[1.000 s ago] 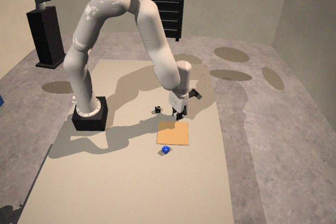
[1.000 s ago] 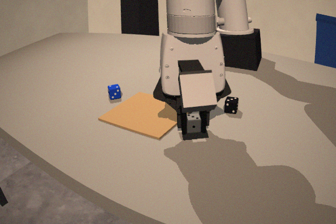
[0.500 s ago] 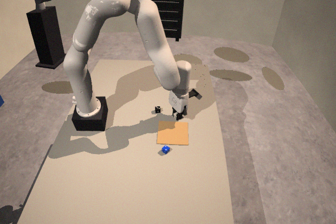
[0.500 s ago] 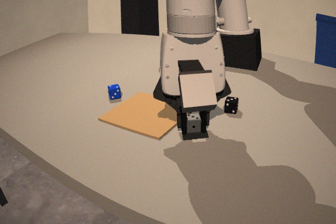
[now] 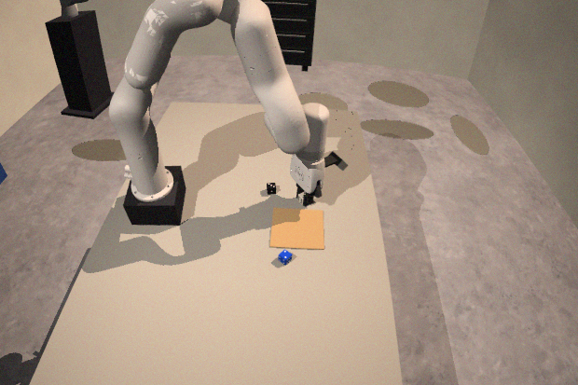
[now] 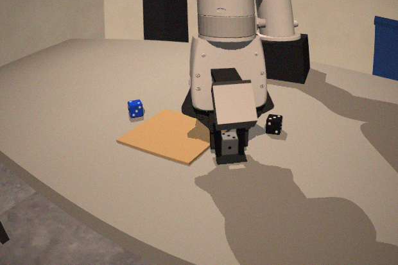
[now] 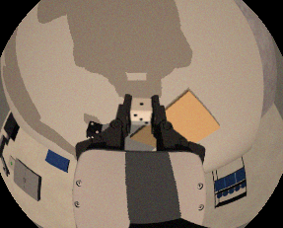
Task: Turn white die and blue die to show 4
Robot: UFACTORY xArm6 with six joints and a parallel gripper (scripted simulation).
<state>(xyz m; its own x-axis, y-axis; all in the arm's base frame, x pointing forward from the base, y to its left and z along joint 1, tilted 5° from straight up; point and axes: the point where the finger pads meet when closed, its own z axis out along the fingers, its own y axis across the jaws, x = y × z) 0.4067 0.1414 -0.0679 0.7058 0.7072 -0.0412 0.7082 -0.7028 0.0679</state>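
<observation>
My fingers (image 5: pixel 306 197) (image 6: pixel 230 145), partly closed, pinch the white die (image 5: pixel 301 199) (image 6: pixel 229 145) (image 7: pixel 141 111) by opposite sides, presumably so I can turn it.

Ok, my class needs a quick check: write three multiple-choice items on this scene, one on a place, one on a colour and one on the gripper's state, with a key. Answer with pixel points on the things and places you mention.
1. Where is the blue die (image 5: pixel 284 256) (image 6: pixel 135 108)?
A) On the mat (image 5: pixel 298 233) (image 6: pixel 164 138) (image 7: pixel 193 114)
B) On the table (image 5: pixel 326 314) (image 6: pixel 96 78), off the mat
C) On the black die

2. What colour is the mat?
A) Orange
B) Green
C) Purple

3. How is the gripper (image 5: pixel 306 199) (image 6: pixel 229 148) (image 7: pixel 141 103)?
A) Open, nothing between its fingers
B) Shut on the black die
C) Shut on the white die (image 5: pixel 302 198) (image 6: pixel 229 147) (image 7: pixel 141 115)

Key:
1 B: table shows between die and mat.
2 A: its surface is orange in all views.
3 C: the fingers flank the white die closely in the wrist view.
</observation>
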